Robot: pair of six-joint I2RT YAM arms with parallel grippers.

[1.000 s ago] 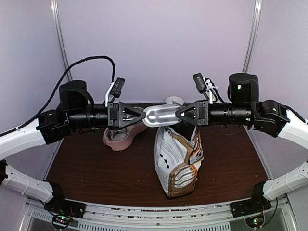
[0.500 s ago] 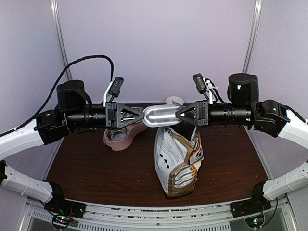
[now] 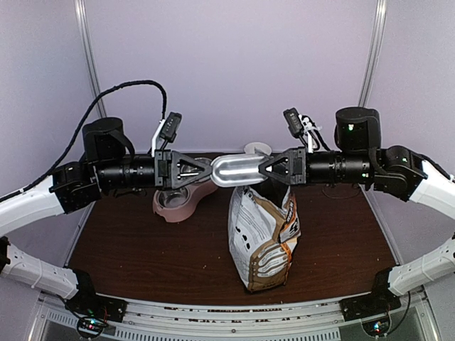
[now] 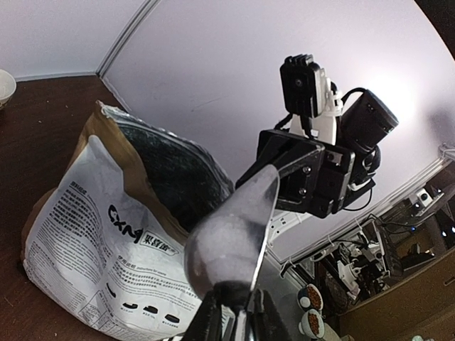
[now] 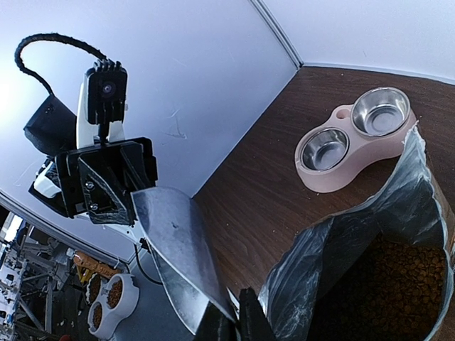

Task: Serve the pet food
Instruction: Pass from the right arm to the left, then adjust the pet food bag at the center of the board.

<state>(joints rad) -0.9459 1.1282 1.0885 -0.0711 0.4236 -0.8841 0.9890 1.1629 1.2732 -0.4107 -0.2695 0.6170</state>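
Two grippers on one metal scoop [image 3: 238, 170] | left gripper [image 3: 209, 170] pinched narrow on the handle, right gripper [image 3: 262, 169] clamped tight on the bowl's lip | risk: one releases early or both pull, scoop drops, tips bag [image 3: 263, 241] | pet food [image 5: 402, 273] deep in open bag, below the fingers, well apart; scoop empty

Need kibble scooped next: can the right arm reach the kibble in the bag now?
Probably, once freed: the bag stands open just below the right gripper with kibble showing, but the left gripper also grips the scoop.
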